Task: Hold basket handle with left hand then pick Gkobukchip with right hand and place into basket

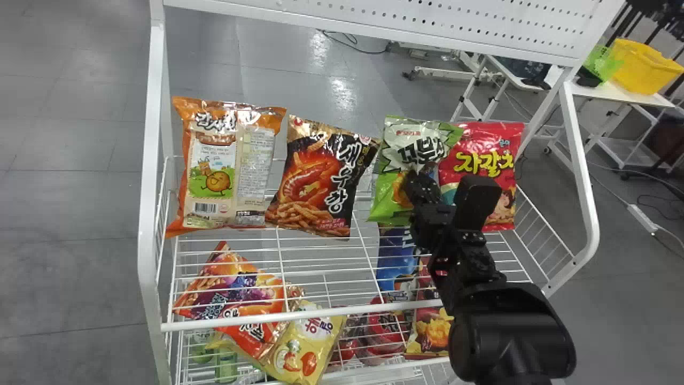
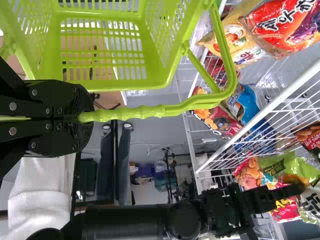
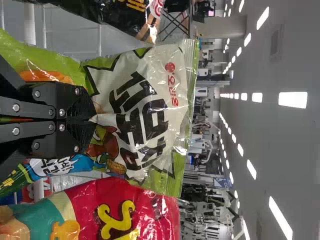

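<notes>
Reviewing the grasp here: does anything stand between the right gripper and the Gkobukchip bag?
Nothing visible does. The right gripper is closed on the film at the front of the Gkobukchip bag; the red snack bag is beside it, not between them.

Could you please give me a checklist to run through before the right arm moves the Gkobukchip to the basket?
1. Left gripper closed on the basket handle: ok.
2. Right gripper closed on the Gkobukchip: ok.
3. Grip firm enough to carry the bag: cannot tell.
4. Bag's bottom edge off the wire shelf: cannot tell.
5. Bag well apart from the red snack bag: not ok, they overlap in the head view.
</notes>
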